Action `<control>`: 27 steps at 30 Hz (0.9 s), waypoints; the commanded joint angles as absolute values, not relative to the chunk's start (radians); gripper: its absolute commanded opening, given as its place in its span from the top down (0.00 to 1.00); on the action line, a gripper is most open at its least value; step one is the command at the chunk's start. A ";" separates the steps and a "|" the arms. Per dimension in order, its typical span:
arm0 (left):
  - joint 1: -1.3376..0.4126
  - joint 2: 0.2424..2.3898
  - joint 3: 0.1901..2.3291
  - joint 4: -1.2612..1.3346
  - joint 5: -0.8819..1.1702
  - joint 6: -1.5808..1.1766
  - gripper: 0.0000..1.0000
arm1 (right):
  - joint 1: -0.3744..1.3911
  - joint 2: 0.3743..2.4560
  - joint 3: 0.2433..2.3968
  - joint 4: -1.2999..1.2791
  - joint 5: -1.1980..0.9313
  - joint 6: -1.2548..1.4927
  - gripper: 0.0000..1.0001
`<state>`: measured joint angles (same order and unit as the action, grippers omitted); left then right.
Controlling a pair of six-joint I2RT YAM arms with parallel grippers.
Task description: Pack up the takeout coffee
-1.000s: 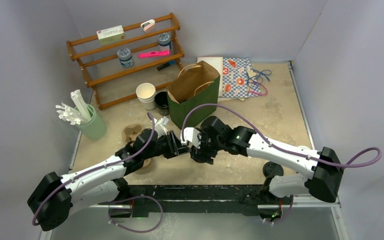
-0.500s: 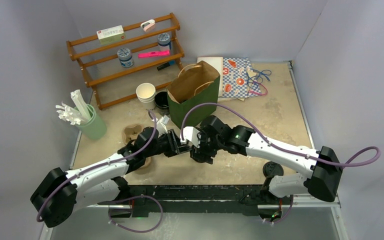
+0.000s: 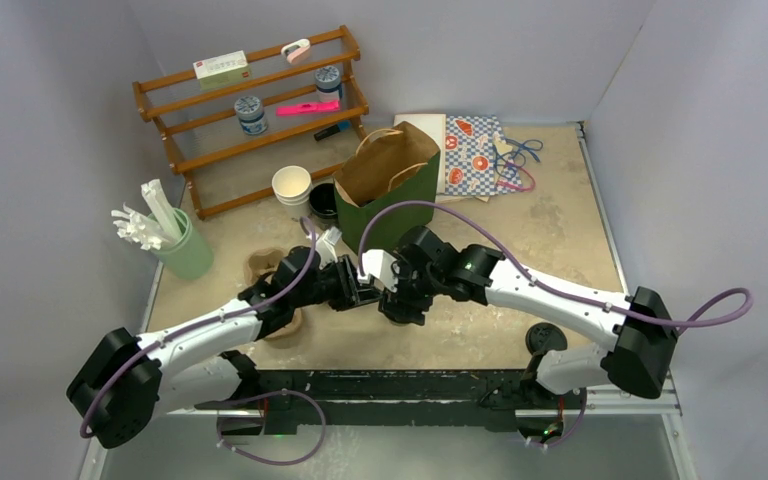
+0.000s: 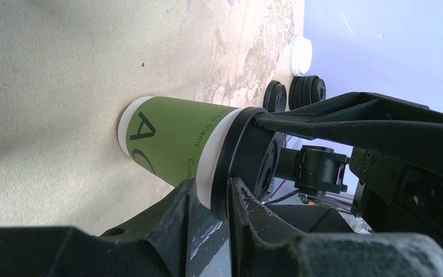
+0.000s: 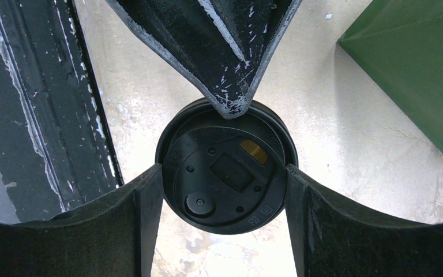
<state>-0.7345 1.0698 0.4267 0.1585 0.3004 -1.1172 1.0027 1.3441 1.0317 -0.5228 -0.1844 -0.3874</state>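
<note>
I am holding the takeout coffee (image 4: 173, 138) with my right pincer (image 5: 224, 190). Its two fingers are pressing on opposite sides of the black lid (image 5: 228, 167) from above, with the jaws standing fairly wide to take that width. The cup is standing upright on the surface (image 3: 560, 230), roughly midway between the left and right edges and nearer the near edge than the far one, just in front of the open green bag (image 3: 385, 190).

My left pincer (image 4: 210, 193) is reaching in from the side, set narrow. One finger is sitting over the lid's rim and the other under it, against the white band at the top of the cup. Whether it is actually biting on that rim I cannot tell.

I am reading this as the lid-seating step — the cup is capped, steadied from two sides and not yet lifted off the surface. Packing proper is not yet begun.

The next move, as I am judging it, is calling for the left pincer to let go and back off toward the left edge, so my two arms are not crowding each other. Then comes a straight lift, a short carry toward the far edge until the cup is hanging over the bag's mouth, and a slow, level lowering inside. I am gripping the lid rather than the cup's wall — so I am wary that the lid could pull free under the weight.
</note>
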 commanded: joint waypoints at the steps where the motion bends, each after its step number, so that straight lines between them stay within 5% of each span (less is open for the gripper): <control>1: -0.728 1.130 0.429 0.016 0.286 -1.104 0.73 | 1.019 1.411 1.008 -0.672 -0.308 -0.411 0.49; 27: -0.707 1.224 0.282 0.076 0.376 -1.196 0.73 | 1.020 1.505 1.020 -0.719 -0.353 -0.372 0.48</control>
